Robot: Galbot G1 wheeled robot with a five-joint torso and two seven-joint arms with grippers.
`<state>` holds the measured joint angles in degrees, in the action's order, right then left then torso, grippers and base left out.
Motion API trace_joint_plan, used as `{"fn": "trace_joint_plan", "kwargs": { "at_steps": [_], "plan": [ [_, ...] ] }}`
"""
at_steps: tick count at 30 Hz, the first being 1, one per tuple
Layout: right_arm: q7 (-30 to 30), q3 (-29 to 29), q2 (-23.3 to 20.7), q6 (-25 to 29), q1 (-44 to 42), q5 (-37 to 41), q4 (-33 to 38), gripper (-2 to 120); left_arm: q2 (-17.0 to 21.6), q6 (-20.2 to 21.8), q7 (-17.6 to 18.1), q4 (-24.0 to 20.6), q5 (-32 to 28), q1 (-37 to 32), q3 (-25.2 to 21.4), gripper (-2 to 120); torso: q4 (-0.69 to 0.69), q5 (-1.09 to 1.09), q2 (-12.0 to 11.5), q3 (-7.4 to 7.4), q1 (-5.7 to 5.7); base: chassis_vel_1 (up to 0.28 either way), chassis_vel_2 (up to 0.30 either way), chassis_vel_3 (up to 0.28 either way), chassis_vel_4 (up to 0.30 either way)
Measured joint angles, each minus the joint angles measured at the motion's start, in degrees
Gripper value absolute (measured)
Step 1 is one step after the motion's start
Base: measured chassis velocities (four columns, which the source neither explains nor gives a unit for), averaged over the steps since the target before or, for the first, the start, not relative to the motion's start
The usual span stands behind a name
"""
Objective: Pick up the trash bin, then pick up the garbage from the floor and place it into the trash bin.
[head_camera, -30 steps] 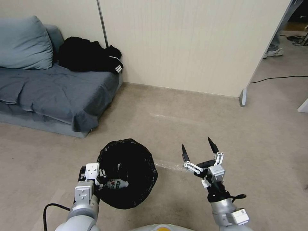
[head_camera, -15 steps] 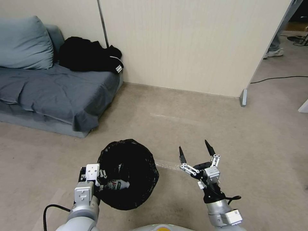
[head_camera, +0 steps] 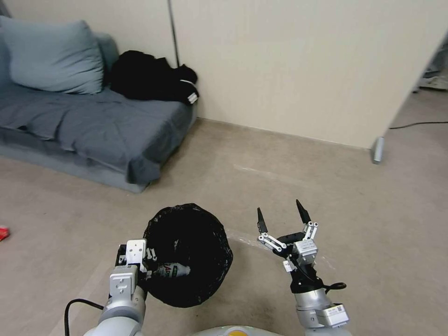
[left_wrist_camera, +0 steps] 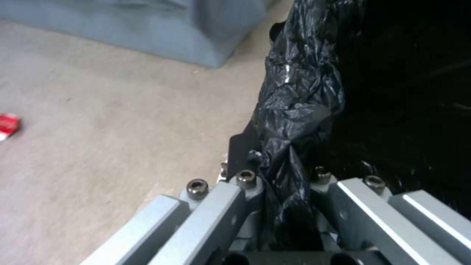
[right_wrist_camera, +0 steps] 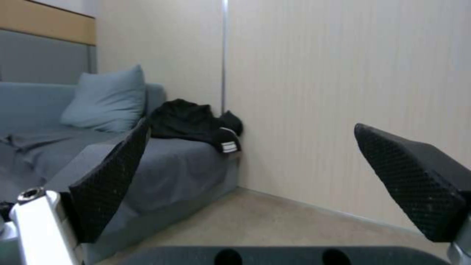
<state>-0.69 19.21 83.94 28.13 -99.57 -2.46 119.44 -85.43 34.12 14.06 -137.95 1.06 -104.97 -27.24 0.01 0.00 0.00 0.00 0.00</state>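
Note:
The trash bin [head_camera: 186, 254], lined with a glossy black bag [left_wrist_camera: 299, 99], hangs low in front of me. My left gripper [head_camera: 140, 267] [left_wrist_camera: 279, 158] is shut on its near-left rim, pinching the bag. A white bottle with a green label [head_camera: 171, 269] lies inside the bin. To the right of the bin my right gripper [head_camera: 281, 214] [right_wrist_camera: 252, 127] is held up and open, with nothing between its black fingertips [right_wrist_camera: 113, 176]. A small red-white carton [head_camera: 2, 232] [left_wrist_camera: 9, 126] lies on the floor far to the left.
A grey sofa [head_camera: 93, 126] with a blue-grey pillow [head_camera: 51, 56] and a black garment [head_camera: 149, 77] stands at the back left against a beige wall [head_camera: 298, 65]. A partition foot [head_camera: 378, 150] and a black cable [head_camera: 415, 124] are at the right. Bare beige floor [head_camera: 289, 172] lies ahead.
The whole picture has shifted right, so the camera has turned left; the red-white carton has come into view. The right gripper has moved slightly sideways and stays open. The left grip holds.

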Motion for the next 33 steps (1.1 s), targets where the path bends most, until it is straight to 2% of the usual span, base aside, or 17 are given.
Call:
{"fn": "trace_joint_plan", "kwargs": {
  "at_steps": [33],
  "plan": [
    [-0.9,-0.3,0.3,-0.7,1.4,-2.0,-0.4,100,-0.1,0.2,0.1,0.0,-0.4,0.2,0.0,1,-0.01,0.0,0.0,0.0,0.0,0.121,0.125,0.121,0.122]
  ]
}}
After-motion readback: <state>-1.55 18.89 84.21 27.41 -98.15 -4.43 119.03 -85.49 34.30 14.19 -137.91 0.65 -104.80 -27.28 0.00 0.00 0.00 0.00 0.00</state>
